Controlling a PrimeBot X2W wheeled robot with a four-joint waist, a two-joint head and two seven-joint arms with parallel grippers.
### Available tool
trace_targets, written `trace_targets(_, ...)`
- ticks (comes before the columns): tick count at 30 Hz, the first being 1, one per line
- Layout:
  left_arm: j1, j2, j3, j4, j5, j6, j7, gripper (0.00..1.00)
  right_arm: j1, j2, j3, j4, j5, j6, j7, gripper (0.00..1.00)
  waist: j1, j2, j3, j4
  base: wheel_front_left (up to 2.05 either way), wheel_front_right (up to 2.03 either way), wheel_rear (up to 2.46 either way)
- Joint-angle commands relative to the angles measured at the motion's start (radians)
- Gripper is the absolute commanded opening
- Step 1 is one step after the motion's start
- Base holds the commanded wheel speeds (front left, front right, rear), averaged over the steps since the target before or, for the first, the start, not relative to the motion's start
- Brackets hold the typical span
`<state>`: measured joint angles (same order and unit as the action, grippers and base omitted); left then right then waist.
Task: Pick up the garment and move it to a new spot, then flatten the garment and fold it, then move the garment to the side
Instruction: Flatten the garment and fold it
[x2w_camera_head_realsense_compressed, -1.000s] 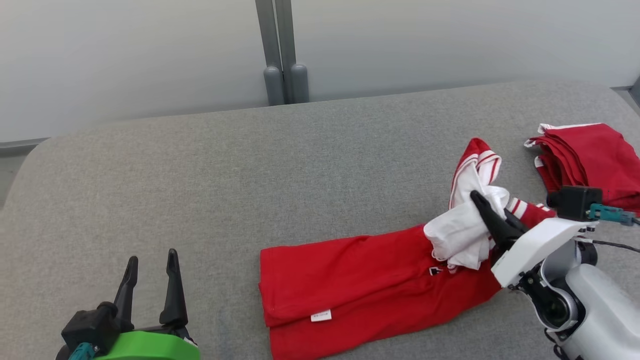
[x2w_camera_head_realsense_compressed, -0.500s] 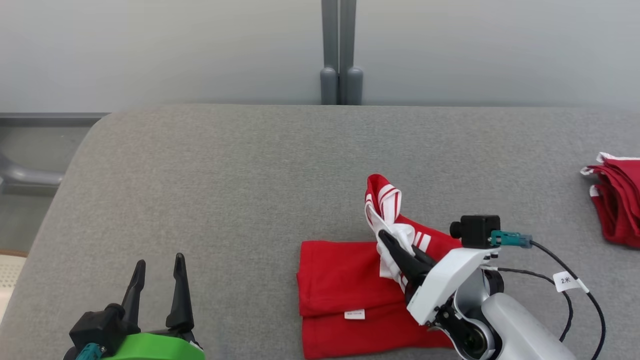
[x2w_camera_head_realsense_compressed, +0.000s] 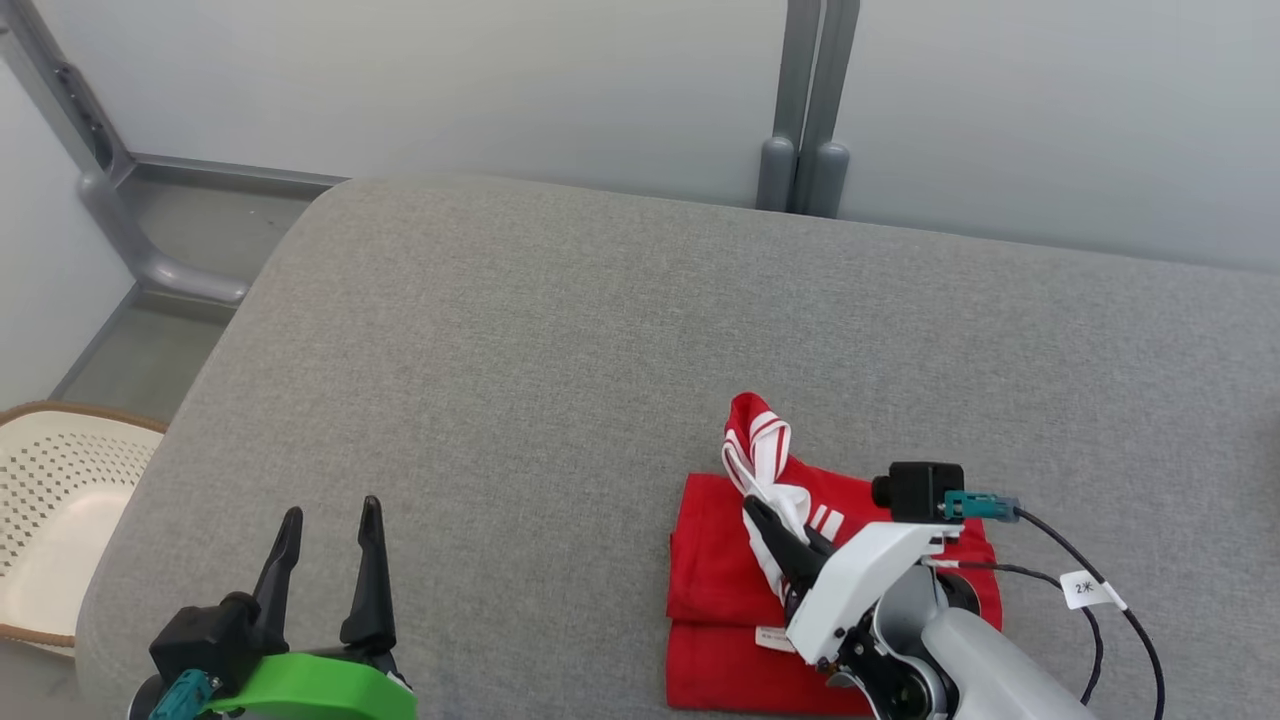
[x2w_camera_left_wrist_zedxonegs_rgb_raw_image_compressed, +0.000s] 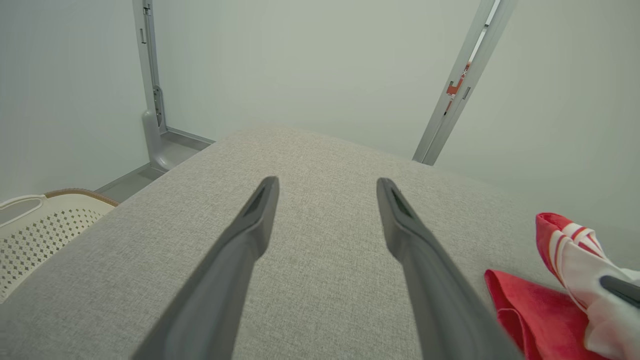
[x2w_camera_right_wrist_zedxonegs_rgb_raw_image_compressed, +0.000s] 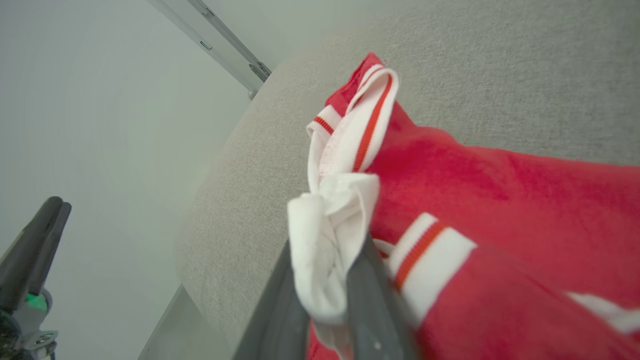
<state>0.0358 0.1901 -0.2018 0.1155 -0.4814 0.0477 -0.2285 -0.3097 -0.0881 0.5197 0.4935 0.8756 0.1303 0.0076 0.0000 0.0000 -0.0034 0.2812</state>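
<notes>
The garment (x2w_camera_head_realsense_compressed: 720, 570) is red with white striped trim and lies bunched on the grey cushioned surface (x2w_camera_head_realsense_compressed: 560, 340), at the lower right of the head view. My right gripper (x2w_camera_head_realsense_compressed: 765, 515) is shut on a white fold of it. In the right wrist view that white fold (x2w_camera_right_wrist_zedxonegs_rgb_raw_image_compressed: 327, 240) is pinched between the two dark fingers, and striped trim stands up beyond it. My left gripper (x2w_camera_head_realsense_compressed: 328, 525) hovers open at the lower left, well apart from the garment. In the left wrist view its fingers (x2w_camera_left_wrist_zedxonegs_rgb_raw_image_compressed: 250, 235) spread wide over bare cushion, with the garment (x2w_camera_left_wrist_zedxonegs_rgb_raw_image_compressed: 540, 310) at the right edge.
A cream perforated basket (x2w_camera_head_realsense_compressed: 55, 510) stands on the floor off the cushion's left end. A grey post (x2w_camera_head_realsense_compressed: 805, 120) rises behind the far edge against a pale wall. A tagged cable (x2w_camera_head_realsense_compressed: 1090, 590) trails from my right wrist.
The camera has swung left, so the basket has come into view and a second red pile has left at the right. My right gripper has dragged the garment leftward, bunching it shorter.
</notes>
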Motion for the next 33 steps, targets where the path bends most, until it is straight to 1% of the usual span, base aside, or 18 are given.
trace_targets(1, -0.019, 0.005, -0.002, 0.001, 0.007, 0.000, 0.002, 1.00, -0.015, 0.001, 0.006, 0.021, 0.008, 0.001, -0.003, 0.00, 0.0000, 0.0000, 0.003, 0.005, 0.00, 0.00, 0.00)
trace_targets(2, -0.019, 0.006, -0.003, 0.002, 0.007, 0.002, 0.002, 1.00, -0.023, 0.005, 0.013, 0.038, 0.007, 0.001, -0.008, 0.00, 0.0000, 0.0000, 0.005, 0.004, 0.00, 0.00, 0.00)
trace_targets(4, -0.020, 0.007, -0.003, 0.002, 0.005, 0.005, 0.004, 1.00, -0.034, 0.012, 0.029, 0.058, 0.025, 0.001, -0.004, 0.49, 0.0000, 0.0000, 0.007, 0.000, 0.00, 0.00, 0.00)
trace_targets(5, -0.020, 0.007, -0.004, 0.002, 0.005, 0.005, 0.005, 1.00, -0.038, 0.015, 0.037, 0.064, 0.032, 0.001, -0.001, 1.00, 0.0000, 0.0000, 0.007, -0.002, 0.00, 0.00, 0.00)
trace_targets(9, -0.022, 0.006, -0.005, 0.003, 0.000, 0.007, 0.004, 1.00, -0.056, 0.015, 0.079, 0.037, 0.081, 0.001, -0.007, 1.00, 0.0000, 0.0000, 0.009, -0.025, 0.00, 0.00, 0.00)
trace_targets(13, -0.018, 0.007, -0.003, 0.005, -0.005, 0.010, 0.000, 1.00, -0.056, -0.019, 0.109, -0.062, 0.155, 0.001, -0.009, 1.00, 0.0000, 0.0000, 0.007, -0.059, 0.00, 0.00, 0.00)
trace_targets(17, -0.014, 0.007, 0.001, 0.004, -0.008, 0.013, -0.005, 1.00, -0.049, -0.082, 0.092, -0.193, 0.211, 0.001, -0.055, 1.00, 0.0000, 0.0000, 0.001, -0.100, 0.00, 0.00, 0.00)
trace_targets(18, -0.011, 0.006, 0.002, 0.003, -0.008, 0.014, -0.006, 1.00, -0.046, -0.106, 0.077, -0.227, 0.221, 0.001, -0.071, 1.00, 0.0000, 0.0000, -0.001, -0.112, 0.00, 0.00, 0.00)
trace_targets(19, -0.003, 0.005, 0.003, 0.003, -0.011, 0.016, -0.008, 1.00, -0.037, -0.148, 0.041, -0.284, 0.242, 0.001, -0.101, 1.00, 0.0000, 0.0000, -0.006, -0.133, 0.00, 0.00, 0.00)
trace_targets(21, 0.003, 0.003, 0.006, 0.005, -0.014, 0.016, -0.010, 1.00, -0.025, -0.192, -0.003, -0.319, 0.247, 0.001, -0.130, 1.00, 0.0000, 0.0000, -0.012, -0.153, 0.00, 0.00, 0.00)
trace_targets(24, 0.010, -0.001, 0.007, 0.005, -0.017, 0.019, -0.013, 1.00, 0.001, -0.249, -0.080, -0.311, 0.243, 0.001, -0.160, 1.00, 0.0000, 0.0000, -0.018, -0.176, 0.00, 0.00, 0.00)
trace_targets(27, 0.005, -0.002, 0.007, 0.004, -0.017, 0.016, -0.018, 1.00, 0.028, -0.298, -0.150, -0.255, 0.200, 0.001, -0.177, 1.00, 0.0000, 0.0000, -0.019, -0.188, 0.00, 0.00, 0.00)
trace_targets(30, 0.003, 0.001, 0.011, 0.001, -0.015, 0.016, -0.020, 1.00, 0.044, -0.308, -0.191, -0.192, 0.145, 0.001, -0.189, 1.00, 0.0000, 0.0000, -0.019, -0.196, 0.00, 0.00, 0.00)
trace_targets(33, 0.004, 0.003, 0.014, -0.005, -0.012, 0.018, -0.023, 1.00, 0.053, -0.286, -0.205, -0.148, 0.097, 0.001, -0.194, 1.00, 0.0000, 0.0000, -0.016, -0.201, 0.00, 0.00, 0.00)
